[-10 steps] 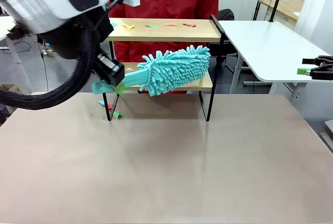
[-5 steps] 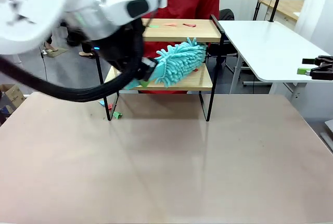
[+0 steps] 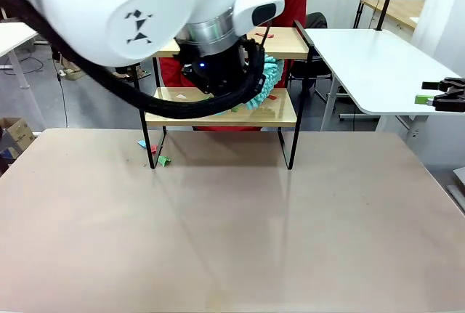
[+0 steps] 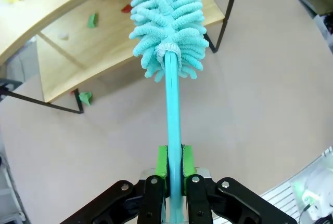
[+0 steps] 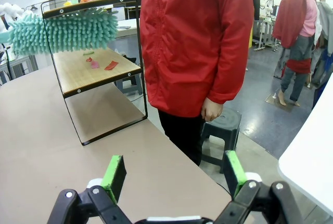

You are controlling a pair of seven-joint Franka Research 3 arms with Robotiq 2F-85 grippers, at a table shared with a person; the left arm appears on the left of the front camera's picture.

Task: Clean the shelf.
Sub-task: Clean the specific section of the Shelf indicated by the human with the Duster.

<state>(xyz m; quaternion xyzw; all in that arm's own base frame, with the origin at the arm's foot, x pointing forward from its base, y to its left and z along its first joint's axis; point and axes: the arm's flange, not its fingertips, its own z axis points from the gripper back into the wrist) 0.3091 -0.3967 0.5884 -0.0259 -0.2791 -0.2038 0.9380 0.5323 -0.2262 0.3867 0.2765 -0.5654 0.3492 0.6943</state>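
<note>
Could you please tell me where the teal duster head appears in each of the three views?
Front: duster head just right of centre, between the shelf boards.
Left wrist: duster head top centre.
Right wrist: duster head upper left.
Shared landmark: the shelf.

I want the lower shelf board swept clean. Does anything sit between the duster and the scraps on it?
Nothing visible does. The duster, held by the left gripper, hangs between the boards of the shelf, and the red scraps lie on open wood below it.
</note>
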